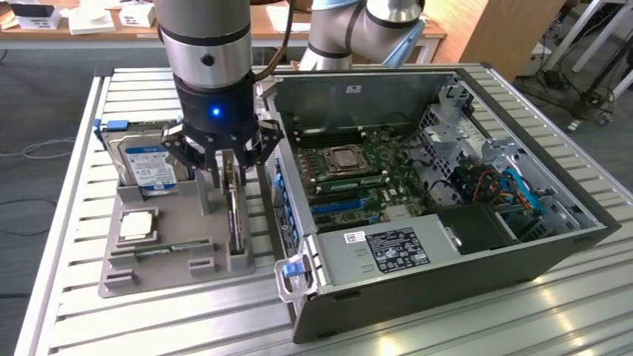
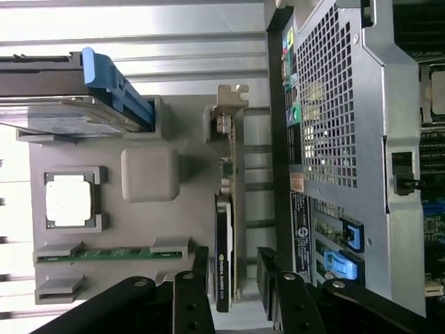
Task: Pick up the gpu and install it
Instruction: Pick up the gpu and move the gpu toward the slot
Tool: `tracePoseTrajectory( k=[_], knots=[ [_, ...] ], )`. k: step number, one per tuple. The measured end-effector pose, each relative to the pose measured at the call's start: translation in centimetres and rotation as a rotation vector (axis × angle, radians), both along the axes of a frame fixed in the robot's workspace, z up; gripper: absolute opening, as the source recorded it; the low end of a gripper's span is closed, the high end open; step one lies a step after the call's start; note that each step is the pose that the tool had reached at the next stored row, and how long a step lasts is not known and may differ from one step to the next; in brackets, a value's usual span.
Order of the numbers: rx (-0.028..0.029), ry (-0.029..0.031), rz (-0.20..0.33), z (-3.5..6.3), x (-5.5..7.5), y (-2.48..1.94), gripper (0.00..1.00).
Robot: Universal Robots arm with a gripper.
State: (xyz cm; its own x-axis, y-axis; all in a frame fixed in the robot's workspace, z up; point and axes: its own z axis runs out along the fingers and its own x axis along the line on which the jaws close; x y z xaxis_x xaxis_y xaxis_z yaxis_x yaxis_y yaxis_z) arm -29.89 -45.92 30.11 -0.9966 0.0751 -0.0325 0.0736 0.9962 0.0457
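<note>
The gpu (image 1: 236, 219) stands on its long edge in a slot of the grey holder tray (image 1: 148, 278), close to the computer case. In the wrist view the gpu (image 2: 231, 209) shows edge-on, with its black face and silvery bracket end. My gripper (image 1: 228, 176) hangs straight above the card, open, with its black fingers (image 2: 201, 268) on either side of the card's near end. Small gaps show between the fingers and the card. The gripper's midpoint (image 2: 234, 270) lies over the card's edge.
The tray also carries a blue-labelled hard drive (image 1: 148, 163), a CPU (image 1: 136, 225) and a green RAM stick (image 1: 163, 251). The open computer case (image 1: 554, 252) lies right beside the tray, its motherboard with blue slots (image 1: 342, 204) exposed. Its perforated rear wall (image 2: 334, 125) is close to the gripper.
</note>
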Motion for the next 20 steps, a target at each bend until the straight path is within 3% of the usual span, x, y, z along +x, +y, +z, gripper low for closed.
tracePoseTrajectory(
  k=[16, 20],
  knots=[
    [0.0000, -0.0001, 0.000, -2.90, 0.0, 0.00, 0.42],
    [-0.0001, 0.0001, 0.000, -2.95, 0.0, 0.00, 0.42]
  ],
)
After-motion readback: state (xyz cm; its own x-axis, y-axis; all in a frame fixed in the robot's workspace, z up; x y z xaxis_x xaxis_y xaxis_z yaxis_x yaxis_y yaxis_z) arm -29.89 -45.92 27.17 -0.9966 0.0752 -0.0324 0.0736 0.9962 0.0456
